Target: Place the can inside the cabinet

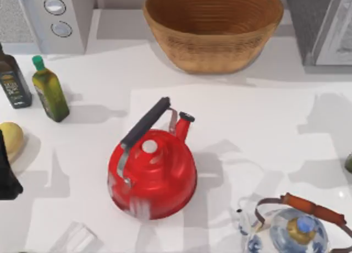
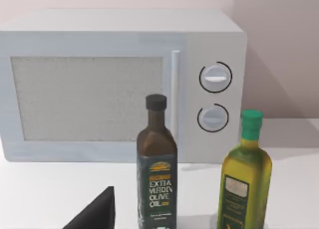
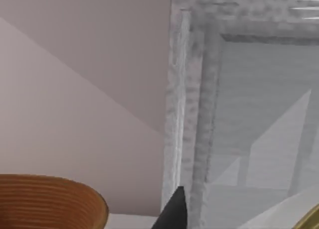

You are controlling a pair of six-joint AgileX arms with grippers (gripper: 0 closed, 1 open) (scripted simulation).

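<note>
The can shows as a pale side with a dull gold rim, close to the right wrist camera and raised off the table. My right gripper is shut on it, and one dark fingertip shows beside it. Straight ahead stands the cabinet, with a grey speckled frame around a pale panel. From above, the cabinet sits at the table's far right corner. My left arm stays parked at the table's left edge, its gripper facing the bottles.
A red kettle stands mid-table and a woven basket at the back. A white microwave, a dark oil bottle and a green-capped bottle fill the back left. A blue-and-white teapot sits front right.
</note>
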